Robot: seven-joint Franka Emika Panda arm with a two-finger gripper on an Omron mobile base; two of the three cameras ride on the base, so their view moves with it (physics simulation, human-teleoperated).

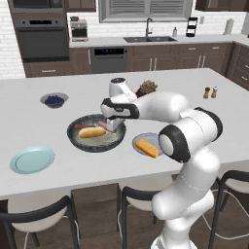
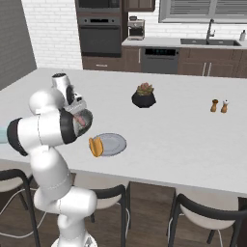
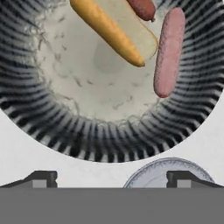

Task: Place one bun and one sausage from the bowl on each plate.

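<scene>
The dark speckled bowl [image 1: 78, 140] [image 3: 65, 131] sits mid-counter. In it lie a yellow-tan bun [image 1: 92, 132] [image 3: 114, 31], a pale pink sausage [image 3: 169, 50] and a red-brown sausage [image 1: 82, 126] [image 3: 142, 8]. My gripper [image 1: 110, 126] [image 3: 114, 180] hangs open over the bowl's right side with nothing between its fingers. To the right, the grey plate [image 1: 139, 140] [image 2: 113, 143] [image 3: 168, 171] carries an orange bun [image 1: 147, 148] [image 2: 95, 146]. The light blue-green plate [image 1: 32, 159] lies bare at the front left. In the right base view my arm hides most of the bowl.
A small grey bowl of blue berries [image 1: 54, 100] stands at the back left. A potted plant [image 1: 146, 89] [image 2: 144, 95] is behind the bowl, and salt and pepper shakers [image 1: 210, 92] [image 2: 219, 105] stand far right. Chairs line the counter's front edge.
</scene>
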